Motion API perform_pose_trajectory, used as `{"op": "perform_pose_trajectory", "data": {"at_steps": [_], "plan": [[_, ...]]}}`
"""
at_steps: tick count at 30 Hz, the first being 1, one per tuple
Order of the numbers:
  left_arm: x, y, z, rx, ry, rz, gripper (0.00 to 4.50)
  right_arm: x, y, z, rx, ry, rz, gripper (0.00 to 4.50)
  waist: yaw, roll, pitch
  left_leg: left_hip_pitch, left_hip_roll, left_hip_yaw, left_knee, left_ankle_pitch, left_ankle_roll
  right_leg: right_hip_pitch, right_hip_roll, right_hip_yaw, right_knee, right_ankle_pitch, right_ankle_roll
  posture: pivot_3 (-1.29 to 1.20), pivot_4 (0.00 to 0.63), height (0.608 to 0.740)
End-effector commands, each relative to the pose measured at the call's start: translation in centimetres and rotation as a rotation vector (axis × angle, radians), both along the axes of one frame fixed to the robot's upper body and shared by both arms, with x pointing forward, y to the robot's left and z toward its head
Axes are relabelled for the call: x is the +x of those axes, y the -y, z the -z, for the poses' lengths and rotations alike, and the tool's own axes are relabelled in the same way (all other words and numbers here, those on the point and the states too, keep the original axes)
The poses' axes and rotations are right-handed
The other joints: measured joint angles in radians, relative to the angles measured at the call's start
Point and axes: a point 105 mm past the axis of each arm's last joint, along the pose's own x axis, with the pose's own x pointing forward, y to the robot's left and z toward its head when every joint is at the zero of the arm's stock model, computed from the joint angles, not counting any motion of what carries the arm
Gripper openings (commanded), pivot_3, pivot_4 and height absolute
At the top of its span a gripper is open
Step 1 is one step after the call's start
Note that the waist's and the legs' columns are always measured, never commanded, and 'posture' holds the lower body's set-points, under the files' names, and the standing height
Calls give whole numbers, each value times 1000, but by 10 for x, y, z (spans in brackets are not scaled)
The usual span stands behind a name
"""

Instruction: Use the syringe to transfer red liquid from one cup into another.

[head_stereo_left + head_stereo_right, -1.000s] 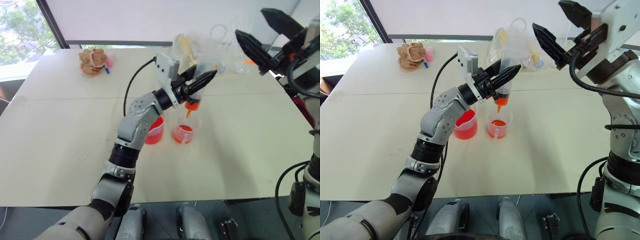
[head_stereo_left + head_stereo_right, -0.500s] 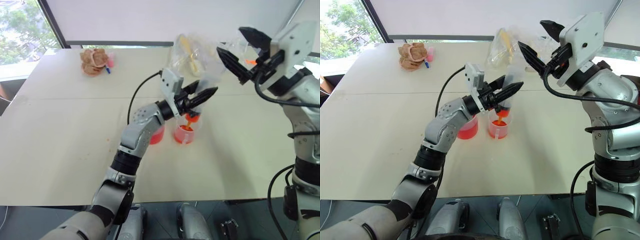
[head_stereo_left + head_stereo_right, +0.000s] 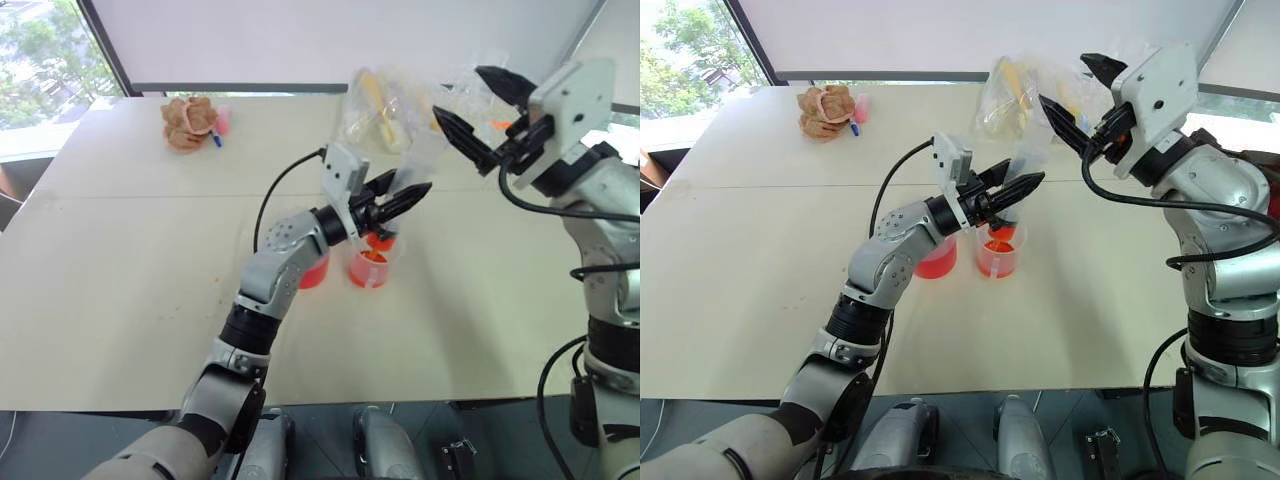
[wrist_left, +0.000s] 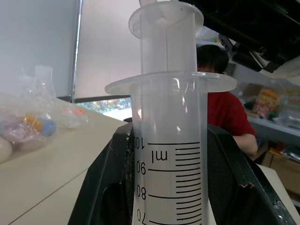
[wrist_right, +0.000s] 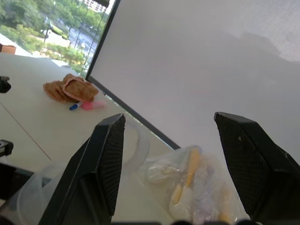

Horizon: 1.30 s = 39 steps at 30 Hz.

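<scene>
The left gripper (image 3: 1012, 192) has its black fingers (image 4: 110, 187) clamped on the barrel of the large clear plastic syringe (image 4: 169, 140), which stands roughly upright between them, its flanged plunger end above the fingers and its orange-red tip below them, down in the mouth of the smaller clear plastic cup (image 3: 998, 255). That cup holds bright red liquid (image 3: 997, 262) and sits on the pale worktop (image 3: 760, 270) directly under the left fingers. Just beside it, partly behind the left forearm, stands the wider clear beaker (image 3: 936, 260), also red inside. The right gripper (image 3: 1078, 98) hangs above and beyond the left fingers, near the syringe's upper end but apart from it, its two black fingers (image 5: 101, 164) spread wide with nothing between them. Past the right fingers lies a heap of clear plastic bags (image 3: 1025, 95) with yellow things inside. Well away from both sets of fingers, at the far corner of the worktop, lies a crumpled brown cloth (image 3: 187, 122) with a small pink object (image 3: 221, 121) touching it.
</scene>
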Motion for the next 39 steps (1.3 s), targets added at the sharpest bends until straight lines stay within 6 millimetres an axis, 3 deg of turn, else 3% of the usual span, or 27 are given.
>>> {"op": "perform_pose_trajectory", "data": {"at_steps": [1,10,13,17,18,23,28,39], "plan": [[-11,1,-27,-61,103,18,1408,-2,7,-1,-17,1,36,3119,0,0,0,0,0,0,0,0,0,0,0,0,0,0,0,0,150,740],[-20,4,-27,-53,124,47,1408,10,12,1,-65,0,104,3119,-2,0,0,0,0,0,0,0,0,0,0,0,0,0,0,0,150,740],[-21,5,-25,-42,134,48,1408,14,11,2,-96,4,115,2260,-2,0,0,0,0,0,0,0,0,0,0,0,0,0,0,0,150,740],[-21,4,-26,-50,140,43,1408,16,5,3,-115,5,98,249,-1,0,0,0,0,0,0,0,0,0,0,0,0,0,0,0,150,740],[-21,4,-26,-48,143,41,1408,16,2,4,-120,5,89,45,0,0,0,0,0,0,0,0,0,0,0,0,0,0,0,0,150,740],[-18,2,-27,-53,144,20,1408,12,-9,8,-111,-26,17,45,0,0,0,0,0,0,0,0,0,0,0,0,0,0,0,0,150,740],[-11,1,-34,-83,139,-16,1408,-3,-26,25,-107,-116,-121,45,3,0,0,0,0,0,0,0,0,0,0,0,0,0,0,0,150,740],[-9,1,-50,-145,148,-32,1408,-12,-45,34,-92,-165,-203,45,0,0,0,0,0,0,0,0,0,0,0,0,0,0,0,0,150,740]]}}
